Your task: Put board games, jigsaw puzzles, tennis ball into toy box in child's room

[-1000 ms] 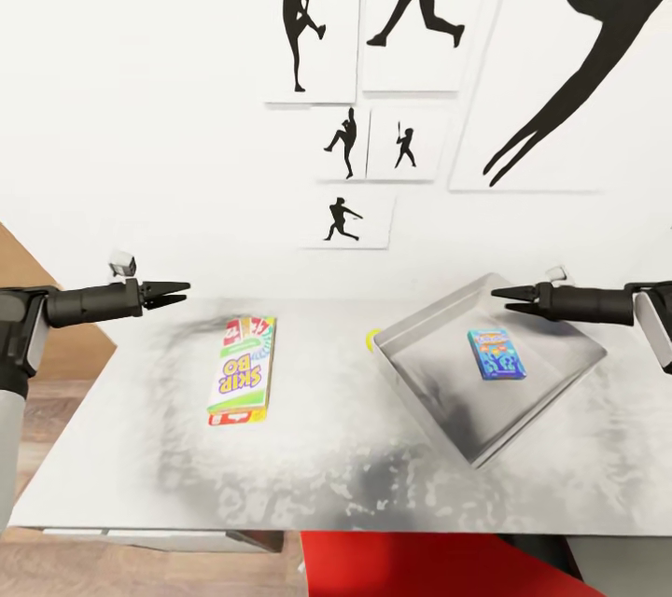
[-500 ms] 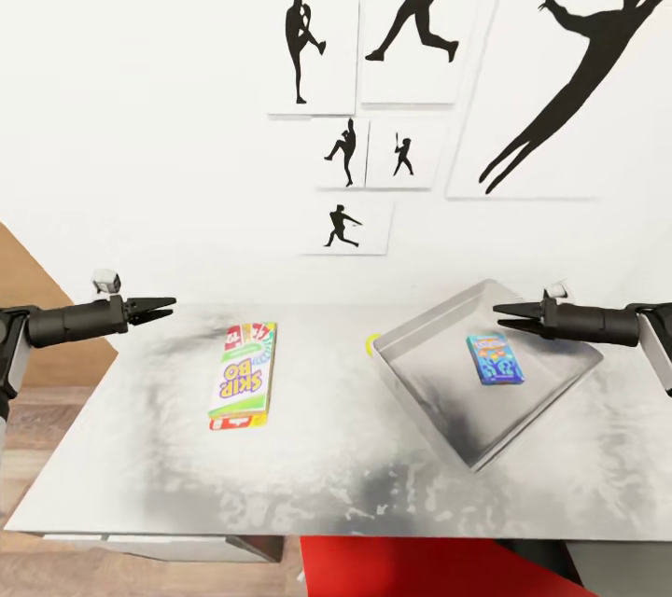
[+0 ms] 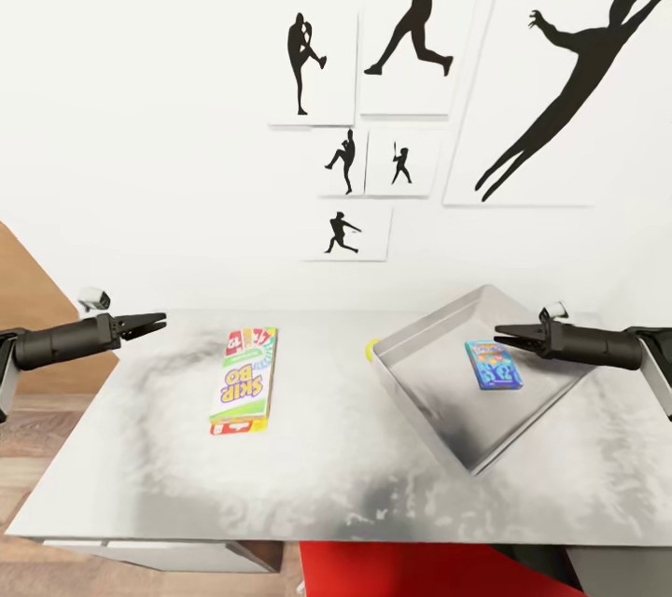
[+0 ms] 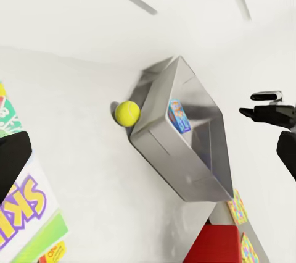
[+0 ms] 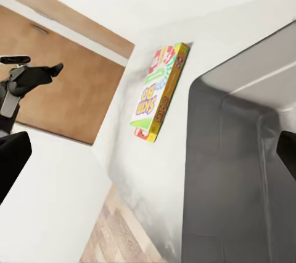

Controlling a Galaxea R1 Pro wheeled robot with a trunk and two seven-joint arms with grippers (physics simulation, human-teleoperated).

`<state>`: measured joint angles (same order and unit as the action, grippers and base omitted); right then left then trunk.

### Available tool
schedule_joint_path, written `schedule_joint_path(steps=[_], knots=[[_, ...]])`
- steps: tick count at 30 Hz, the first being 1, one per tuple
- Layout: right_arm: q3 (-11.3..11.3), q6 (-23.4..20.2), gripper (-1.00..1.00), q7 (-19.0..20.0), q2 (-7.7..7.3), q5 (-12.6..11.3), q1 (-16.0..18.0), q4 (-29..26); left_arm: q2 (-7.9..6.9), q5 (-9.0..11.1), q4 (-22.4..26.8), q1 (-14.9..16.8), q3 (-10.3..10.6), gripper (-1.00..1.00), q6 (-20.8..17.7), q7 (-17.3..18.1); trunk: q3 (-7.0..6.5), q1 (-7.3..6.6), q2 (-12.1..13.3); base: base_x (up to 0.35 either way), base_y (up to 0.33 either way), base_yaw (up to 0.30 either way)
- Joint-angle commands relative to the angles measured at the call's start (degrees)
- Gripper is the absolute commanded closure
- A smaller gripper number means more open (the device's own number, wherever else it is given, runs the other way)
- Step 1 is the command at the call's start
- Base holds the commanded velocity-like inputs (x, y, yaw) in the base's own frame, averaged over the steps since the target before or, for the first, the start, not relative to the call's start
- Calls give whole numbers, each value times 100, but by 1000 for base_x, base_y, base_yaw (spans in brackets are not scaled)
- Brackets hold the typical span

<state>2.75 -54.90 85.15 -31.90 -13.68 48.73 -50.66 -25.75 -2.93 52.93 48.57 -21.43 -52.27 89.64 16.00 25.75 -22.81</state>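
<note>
On the light grey table (image 3: 327, 476) a white, purple-lettered board game (image 3: 243, 380) lies flat at the left. The grey toy box (image 3: 439, 410) sits at the right with a blue board game (image 3: 493, 364) inside. The tennis ball (image 3: 371, 348) peeks out at the box's far left corner and rests against it (image 4: 127, 113). My left gripper (image 3: 157, 323) hovers open over the table's left edge, apart from the white game. My right gripper (image 3: 502, 333) is open above the box's far right side. Two jigsaw puzzles (image 4: 237, 207) lie by something red near the table's near edge. The bed is out of view.
A white wall with black ball-player pictures (image 3: 411, 9) stands right behind the table. Something red (image 3: 420, 569) sits under the table's near edge. Wood floor (image 3: 37, 410) shows past the left end. Bare tabletop lies between the white game and the box.
The head view has shifted, with the wall pictures sitting lower. My left gripper has drawn back to the left, away from the white game. The right gripper sits a little lower over the box.
</note>
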Motion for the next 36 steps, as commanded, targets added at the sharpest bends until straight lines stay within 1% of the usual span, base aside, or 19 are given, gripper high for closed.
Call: schedule_joint_path(steps=[1, 6, 16, 26, 36], knots=[[1, -10, -100, 18, 0, -17, -10, 3, 1, -32, 5, -2, -30, -100, -57, 36, 1, 4, -10, 0, 0, 0], [11, 116, -100, 59, 11, -63, -52, 28, -5, -32, 23, -22, -99, -100, -54, 36, -46, 4, -10, -22, 1, 0], [15, 225, -100, 80, 17, -409, -72, 59, -8, -39, 40, -30, -130, -100, -62, 36, -141, 4, -10, -70, 52, -29], [15, 242, -100, 78, 24, -491, -74, 64, -12, -41, 41, -31, -138, -100, -63, 36, -236, 4, -10, -13, 13, -98], [15, 256, -100, 84, 33, -505, -74, 95, -95, -41, 42, -32, -134, -100, -56, 36, -331, 4, -10, -1, 1, -123]])
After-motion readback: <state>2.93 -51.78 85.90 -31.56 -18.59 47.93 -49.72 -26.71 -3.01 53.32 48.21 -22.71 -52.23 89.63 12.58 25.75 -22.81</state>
